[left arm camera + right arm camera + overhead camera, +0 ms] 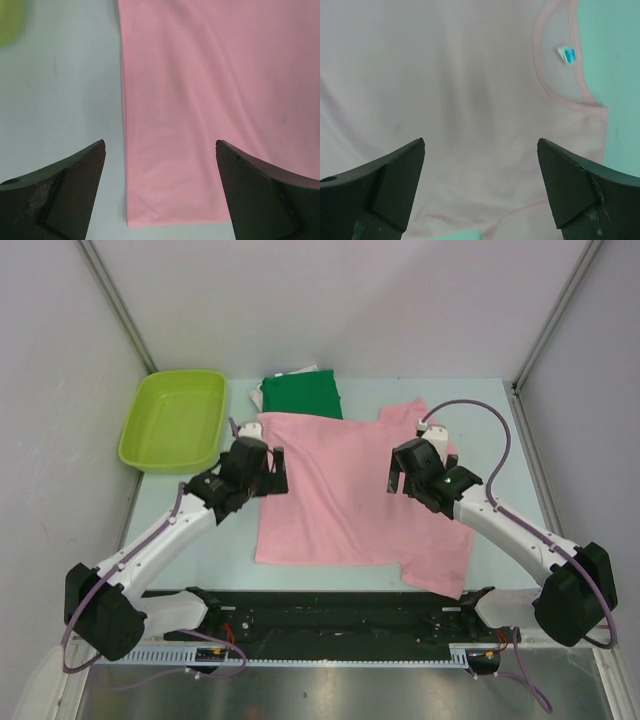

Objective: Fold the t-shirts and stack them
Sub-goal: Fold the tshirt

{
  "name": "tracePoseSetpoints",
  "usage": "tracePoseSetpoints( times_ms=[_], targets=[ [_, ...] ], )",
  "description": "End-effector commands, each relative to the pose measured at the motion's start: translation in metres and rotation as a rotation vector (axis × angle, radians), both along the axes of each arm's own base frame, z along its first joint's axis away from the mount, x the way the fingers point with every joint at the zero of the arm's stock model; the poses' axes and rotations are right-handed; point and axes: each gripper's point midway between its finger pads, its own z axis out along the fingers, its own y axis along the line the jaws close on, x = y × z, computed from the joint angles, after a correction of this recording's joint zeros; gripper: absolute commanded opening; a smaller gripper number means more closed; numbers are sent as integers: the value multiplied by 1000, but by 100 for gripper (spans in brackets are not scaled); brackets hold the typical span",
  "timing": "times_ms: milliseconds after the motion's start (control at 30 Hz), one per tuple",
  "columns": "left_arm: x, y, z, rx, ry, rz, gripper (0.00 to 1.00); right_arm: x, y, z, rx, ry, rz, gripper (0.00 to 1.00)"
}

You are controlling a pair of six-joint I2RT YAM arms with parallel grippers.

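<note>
hovering over opposite ends of the pink t-shirt [340, 500], the left gripper [277, 470] and right gripper [397, 478] both stand with jaws wide apart and nothing between them. the shirt lies spread flat in the middle of the table [215, 550], its long axis running left to right. its straight hem edge sits below the left gripper. the collar [540, 75] with its small label [566, 54] sits below the right one, and a sleeve pokes out on the far and near sides at that end. each arm is therefore nearer its own end, and i judge the coming fold turns on the left tool moving toward the near corner of the hem edge, with the cloth stretching away to its right. just at the shirt's far edge rests a folded dark green t-shirt [302, 397] with a sliver of white behind it. the lime tub [135, 445] at the far left stands apart from the cloth and shows nothing inside.
</note>
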Motion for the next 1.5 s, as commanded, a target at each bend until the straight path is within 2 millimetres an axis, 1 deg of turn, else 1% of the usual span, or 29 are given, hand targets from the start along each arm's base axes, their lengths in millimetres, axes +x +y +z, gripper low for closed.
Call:
tracePoseSetpoints(
  times_ms=[0, 33, 67, 100, 133, 167, 233, 300, 333, 467, 533, 633, 733, 900, 1033, 1100, 1233, 1300, 1467],
  targets=[
    [-70, -18, -71, -151, 212, 1, 96, -53, -26, -24, 23, 118, -108, 100],
    [-81, -20, -74, -201, 218, -3, 95, -60, -27, -26, 48, 121, -114, 100],
    [-93, -15, -96, -222, 251, 32, 94, -69, -29, -40, 58, 143, -109, 100],
    [-99, -11, -103, -230, 259, 55, 94, -76, -23, -35, 128, 128, -90, 100],
    [-107, -3, -113, -232, 259, 89, 94, -80, -23, -37, 146, 127, -90, 100],
    [-110, 0, -117, -252, 262, 122, 93, -88, -22, -46, 155, 142, -77, 100],
    [-118, 7, -124, -270, 263, 169, 94, -94, -22, -45, 167, 127, -71, 100],
    [-120, 6, -126, -308, 261, 188, 93, -99, -25, -46, 142, 127, -70, 100],
    [-121, 7, -131, -315, 263, 199, 93, -100, -25, -46, 137, 125, -68, 100],
    [-127, -2, -147, -348, 320, 195, 91, -105, -25, -48, 123, 131, -63, 100],
    [-132, -4, -158, -359, 355, 198, 88, -107, -23, -49, 121, 134, -55, 100],
    [-139, -4, -166, -368, 383, 207, 85, -108, -24, -51, 110, 138, -56, 100],
    [-143, -1, -165, -356, 393, 215, 82, -110, -25, -51, 104, 139, -53, 100],
    [-149, 4, -163, -348, 396, 218, 81, -112, -26, -54, 107, 141, -57, 100],
    [-156, 7, -163, -347, 417, 231, 76, -116, -25, -57, 113, 153, -48, 100],
    [-157, 7, -161, -351, 416, 229, 75, -118, -26, -60, 109, 157, -50, 100],
    [-161, 15, -159, -329, 414, 244, 75, -118, -23, -58, 132, 149, -45, 100],
    [-160, 15, -160, -327, 412, 248, 75, -118, -21, -57, 140, 147, -41, 100],
    [-158, 20, -173, -286, 417, 269, 75, -119, -21, -58, 138, 148, -40, 100]
  ],
)
